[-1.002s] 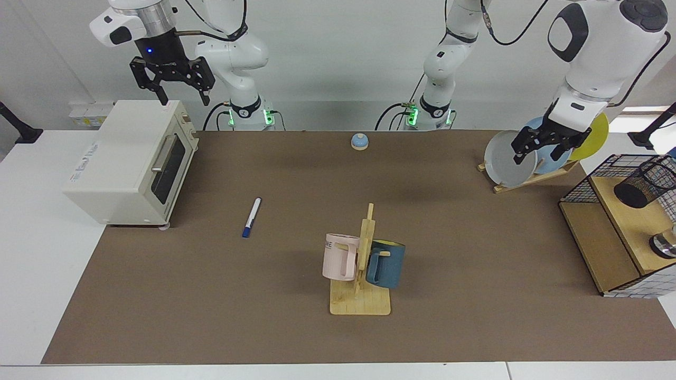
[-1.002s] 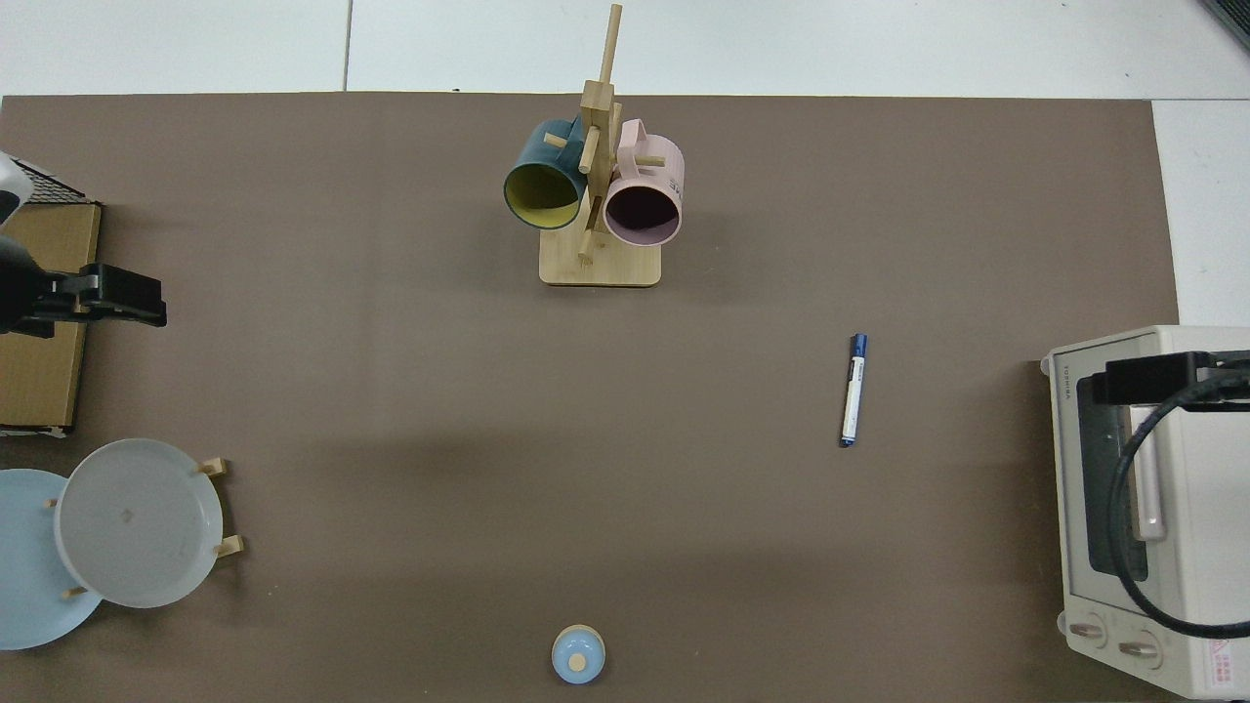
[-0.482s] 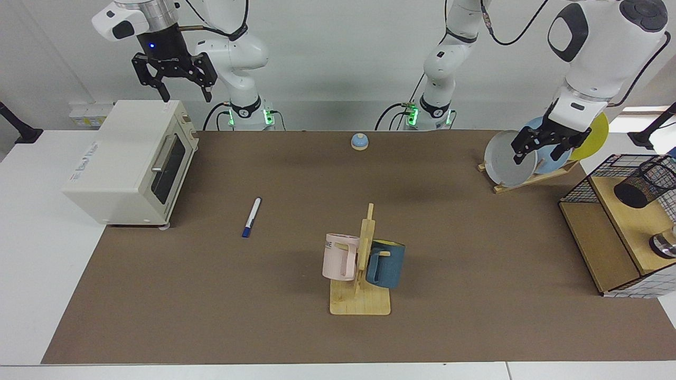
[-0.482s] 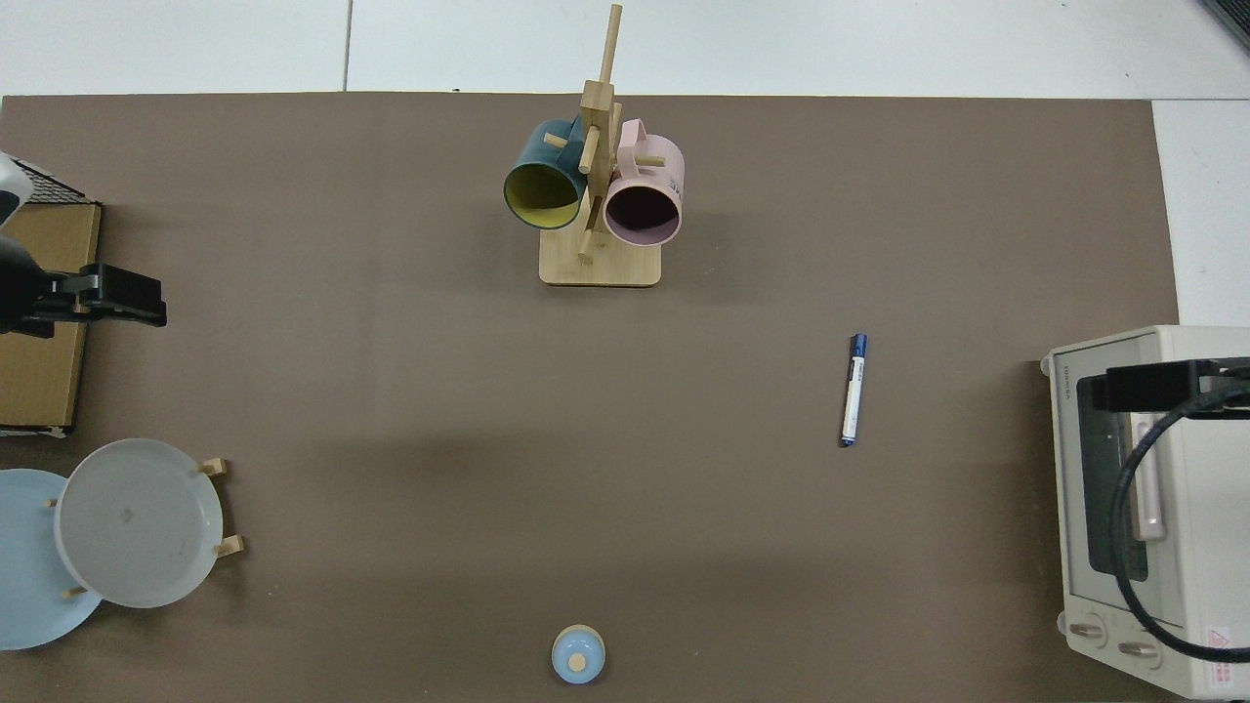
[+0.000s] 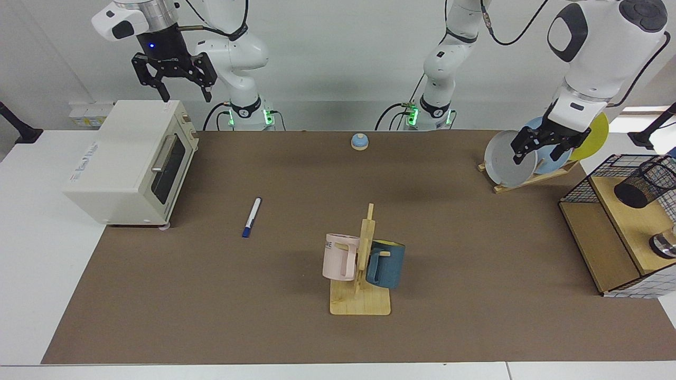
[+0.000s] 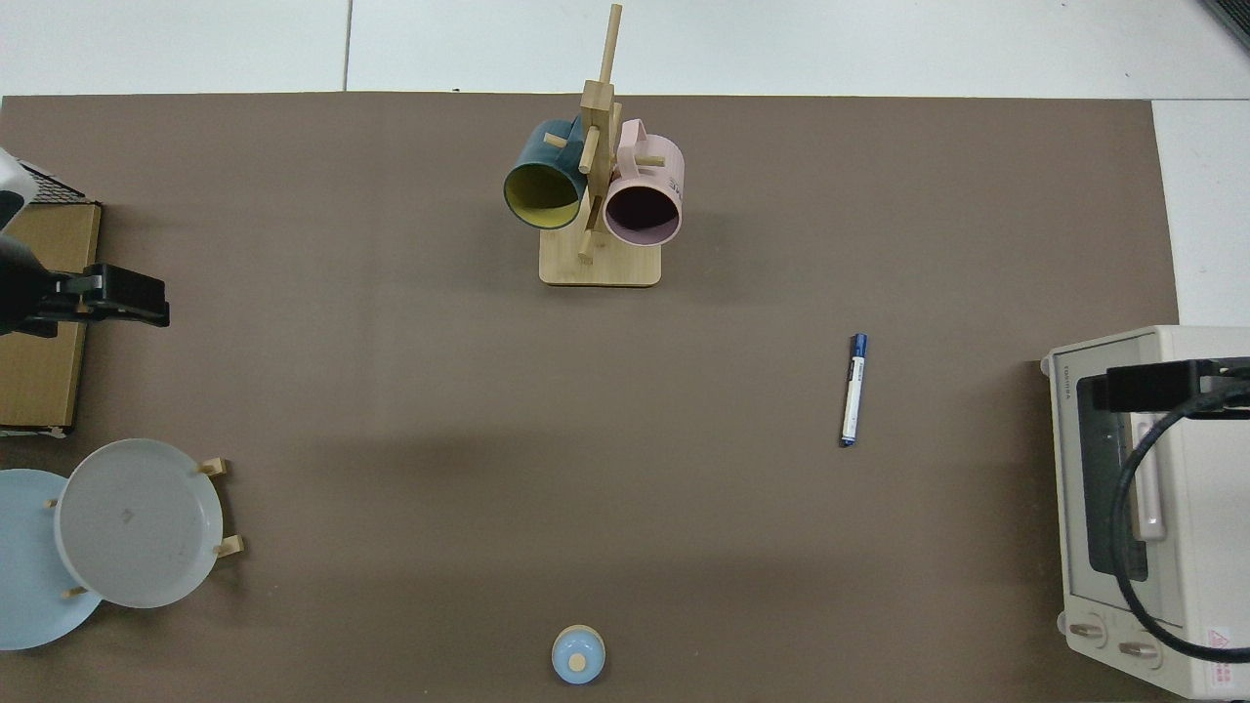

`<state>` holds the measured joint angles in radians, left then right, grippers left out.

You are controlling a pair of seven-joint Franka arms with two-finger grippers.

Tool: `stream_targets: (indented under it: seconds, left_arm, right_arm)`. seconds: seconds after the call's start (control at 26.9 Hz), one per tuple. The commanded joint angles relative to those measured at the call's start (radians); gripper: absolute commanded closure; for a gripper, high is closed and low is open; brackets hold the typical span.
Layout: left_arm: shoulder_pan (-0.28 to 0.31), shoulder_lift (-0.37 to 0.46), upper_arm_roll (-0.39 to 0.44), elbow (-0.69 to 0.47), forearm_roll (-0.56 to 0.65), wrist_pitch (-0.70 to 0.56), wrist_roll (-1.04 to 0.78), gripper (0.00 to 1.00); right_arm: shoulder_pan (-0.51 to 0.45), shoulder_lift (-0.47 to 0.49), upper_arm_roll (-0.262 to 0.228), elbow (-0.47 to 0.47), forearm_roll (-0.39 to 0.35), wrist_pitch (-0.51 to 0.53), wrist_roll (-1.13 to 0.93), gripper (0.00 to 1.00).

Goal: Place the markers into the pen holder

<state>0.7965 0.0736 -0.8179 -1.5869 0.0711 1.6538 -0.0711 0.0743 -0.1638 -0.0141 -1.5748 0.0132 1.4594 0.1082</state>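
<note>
Marker (image 5: 252,217) lies between toaster oven (image 5: 129,161) and mug rack (image 5: 361,274).

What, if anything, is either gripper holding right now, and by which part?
Nothing is held. The right gripper hangs open above the toaster oven; the left gripper is open over the plate rack. The marker lies untouched on the mat.

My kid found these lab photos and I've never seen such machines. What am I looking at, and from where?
Two white robot arms stand at a brown table. One picture faces them from across it; the other looks straight down. The right hand, open and empty, hangs above a cream toaster oven. The left hand, also open and empty, hovers before a rack of plates. A marker lies loose on the table. The black mesh pen holder sits in a wire basket on the same side as the plates. Two mugs hang on a wooden stand.
</note>
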Motion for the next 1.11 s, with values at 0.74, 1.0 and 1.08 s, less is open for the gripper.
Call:
stream_targets:
  seconds: [0.74, 1.0, 1.08]
  left_arm:
    - [-0.801, -0.071, 0.747, 0.007, 0.006, -0.040, 0.002, 0.00]
    - [-0.965, -0.109, 0.913, -0.024, -0.016, -0.055, 0.014, 0.00]
    - [-0.967, -0.109, 0.910, -0.024, -0.016, -0.062, 0.014, 0.00]
  right_arm:
    - [-0.002, -0.020, 0.000, -0.024, 0.007, 0.004, 0.013, 0.00]
    - [-0.002, -0.020, 0.000, -0.024, 0.007, 0.004, 0.013, 0.00]
    - [-0.002, -0.020, 0.000, -0.024, 0.007, 0.004, 0.013, 0.00]
